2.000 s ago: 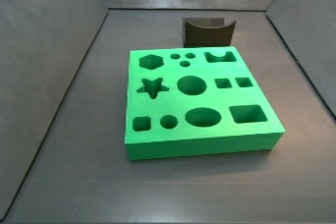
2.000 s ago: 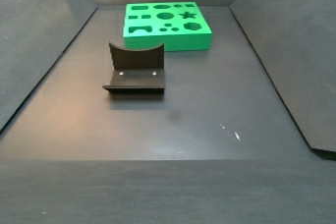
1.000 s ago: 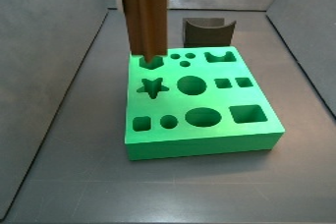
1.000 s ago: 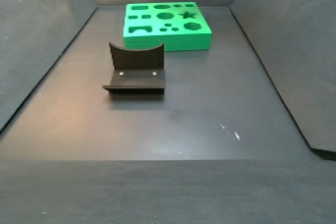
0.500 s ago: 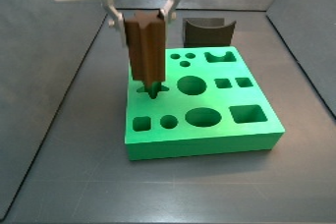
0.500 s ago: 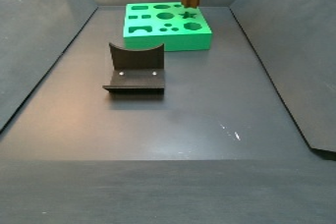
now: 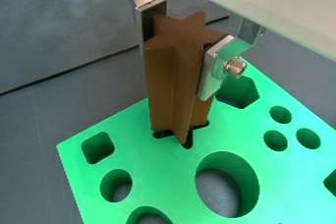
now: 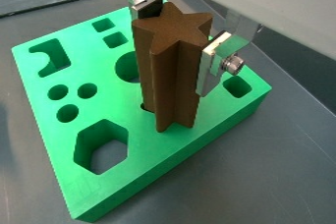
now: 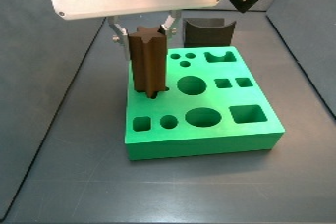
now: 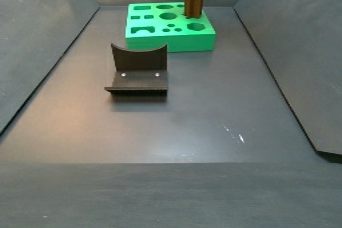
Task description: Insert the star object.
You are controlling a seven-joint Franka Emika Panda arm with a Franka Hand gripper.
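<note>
Brown star peg (image 9: 147,63) is standing upright with its lower end just above the star hole on the left side of the green block (image 9: 210,140), near the table's far edge. Gripper (image 9: 144,29) is clamping its top. Insertion is about to begin, I judge; next, push straight down, then let go.

Robot lab test cell: dark grey tabletop (image 10: 187,162) boxed in by plain grey walls (image 10: 34,42), nothing domestic around. On it sit a green block (image 9: 203,100) cut with shaped sockets and the dark L-shaped fixture (image 10: 138,69). The hand (image 9: 147,33) hangs over the block's star socket, its silver plates clamped on the upright brown star object (image 9: 147,66), with 2 wrist cameras looking down.
</note>
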